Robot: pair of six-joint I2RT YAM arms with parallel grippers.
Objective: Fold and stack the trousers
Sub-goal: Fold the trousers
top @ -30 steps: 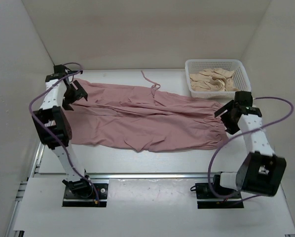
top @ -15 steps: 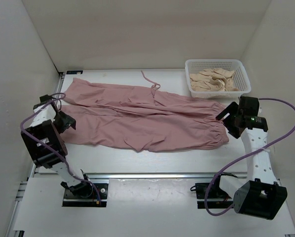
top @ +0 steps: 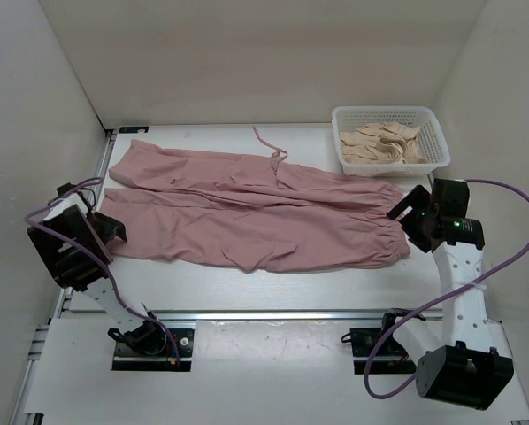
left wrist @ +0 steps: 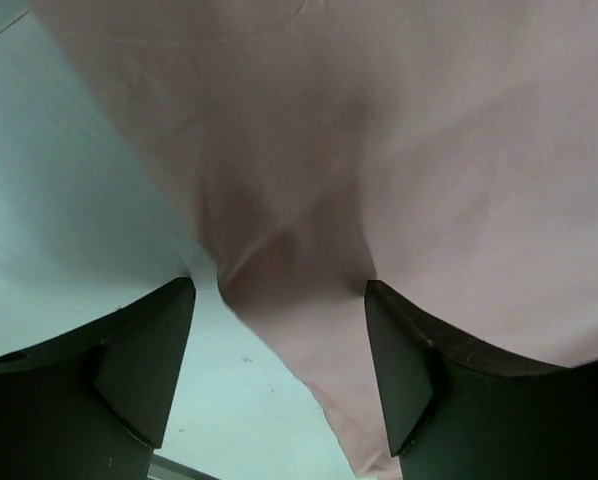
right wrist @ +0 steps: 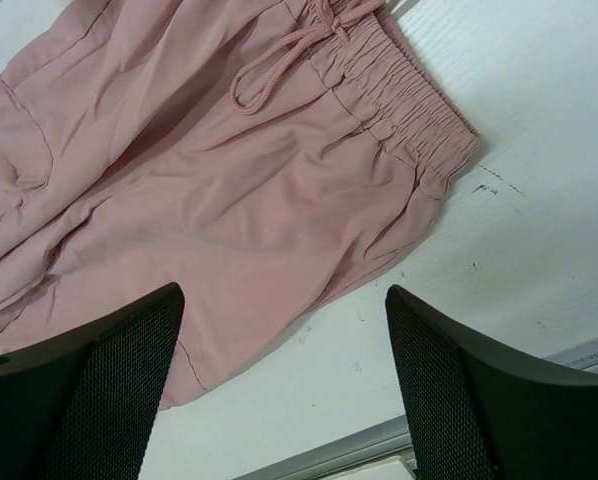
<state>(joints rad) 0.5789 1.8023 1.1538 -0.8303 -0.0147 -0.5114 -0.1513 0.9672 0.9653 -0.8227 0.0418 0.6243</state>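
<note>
**A:** Where were the trousers [top: 256,212]?

**B:** Spread flat along the worktop [top: 273,288], legs to the left and waistband [right wrist: 409,130] to the right, with no fold made yet. The basket [top: 342,119] of beige cloth [top: 384,142] sat just beyond the waist end, apart from them.

**A:** And the left pincer [top: 108,230]?

**B:** It was low at the end of the near leg, fingers spread. In its wrist view the edge of the pink cloth lay between them. Nothing was clamped.

**A:** The right pincer [top: 407,217]?

**B:** Spread too, hanging over the near corner of the waistband and holding nothing.

**A:** So which step was it?

**B:** I'd judge the first fold was only being set up, with a pincer at each end, ready for a grip.

**A:** What did the next move call for?

**B:** Probably each pincer dropping to the worktop and closing on an edge, one on the leg end and one on the waistband corner. They would need to catch both layers, then lift together so the cloth folded over evenly without dragging.
</note>
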